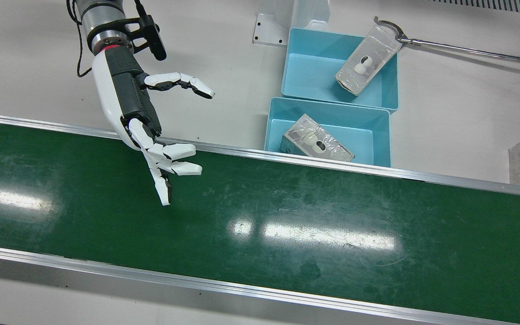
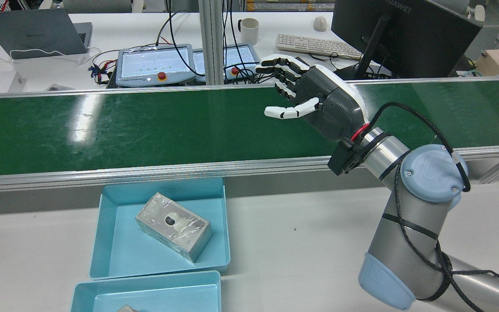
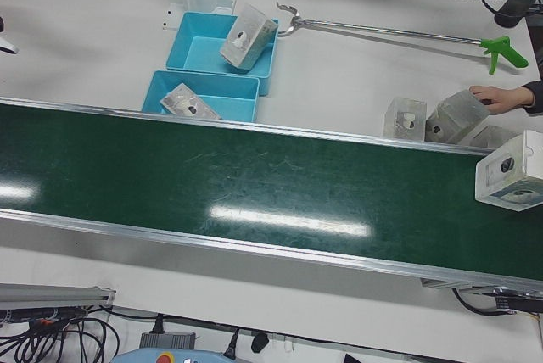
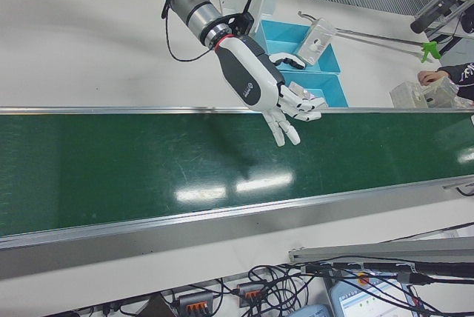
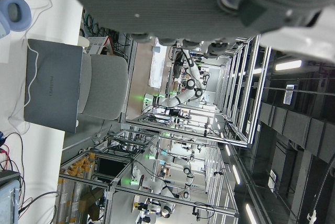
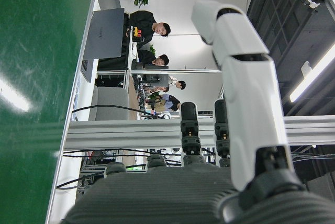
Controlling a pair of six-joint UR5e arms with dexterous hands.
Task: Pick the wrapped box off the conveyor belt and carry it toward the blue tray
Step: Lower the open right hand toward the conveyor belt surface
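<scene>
Hovering right hand [image 1: 151, 135] (fingers spread) over glossy conveyor belt [image 1: 287, 225].

Bright, even overhead lighting throughout. The green conveyor belt [image 1: 287, 216] carries elongated white glare patches near its middle and toward its left end in the front view, and one near its left end in the rear view. The right hand [image 4: 285, 113] casts a soft, faint shadow on the belt beside it. Fixed views are sharp. In the right hand view, the near fingers [image 6: 241, 77] are slightly soft, and ceiling strip lights flare at the right edge.
</scene>
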